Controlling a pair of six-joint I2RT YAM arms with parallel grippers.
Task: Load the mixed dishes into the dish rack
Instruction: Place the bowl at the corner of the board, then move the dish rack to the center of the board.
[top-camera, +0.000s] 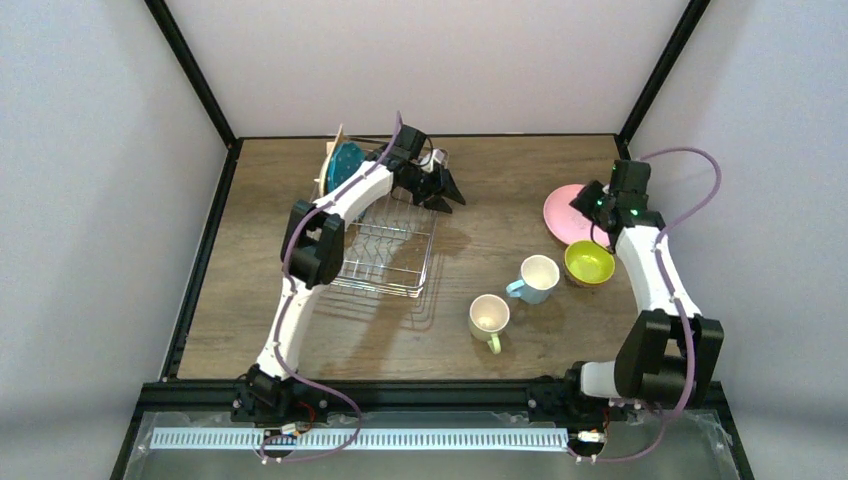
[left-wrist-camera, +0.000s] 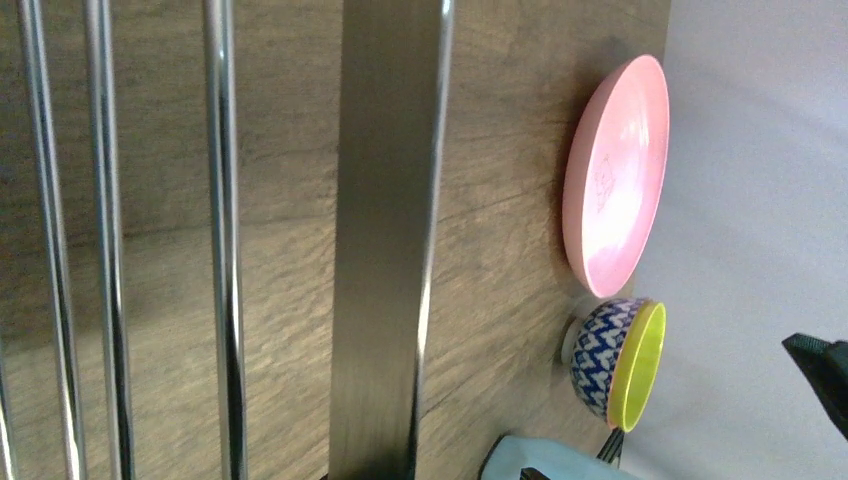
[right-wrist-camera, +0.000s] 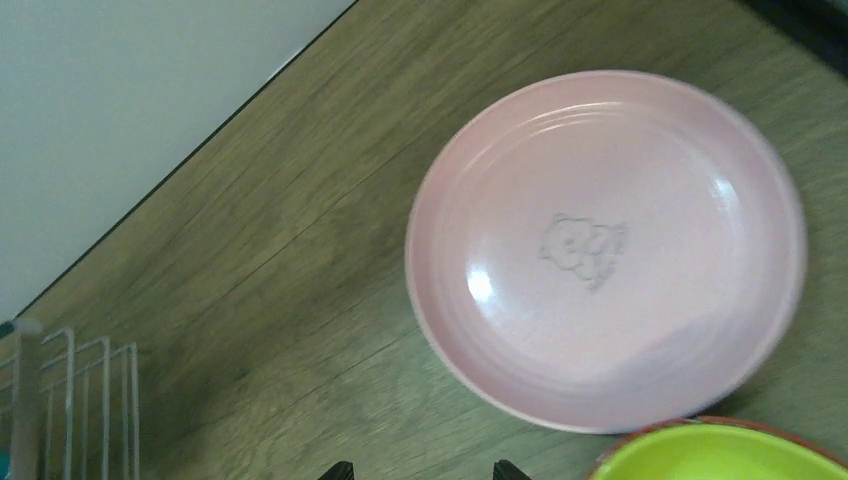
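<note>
**Top external view: two plates racked, four dishes on the table**

Top external camera. The dish rack (top-camera: 385, 250) sits left of centre on the wooden table (top-camera: 500, 160). At its upper-left end the teal dotted plate (top-camera: 347, 163) stands on edge, with the tan woven-look plate (top-camera: 331, 160) upright just behind it. The left gripper (top-camera: 446, 193) hangs over the rack's upper-right corner; whether its jaws are apart or together cannot be told. Right of centre the pink round plate (top-camera: 562, 215) lies flat, and the lime-inside bowl (top-camera: 589, 262) sits at its lower edge. The light-blue mug (top-camera: 538, 278) stands just left of the bowl, and the pale yellow-green mug (top-camera: 489, 317) stands lower left of that, both mouths up.

Right wrist camera. The right gripper (right-wrist-camera: 420, 470) shows at the bottom edge of the frame, just below the pink plate's rim, jaws parted with nothing between them.

Left wrist camera. Blurred rack wires fill the left of the frame; plate, bowl and a sliver of blue mug line the right.
</note>
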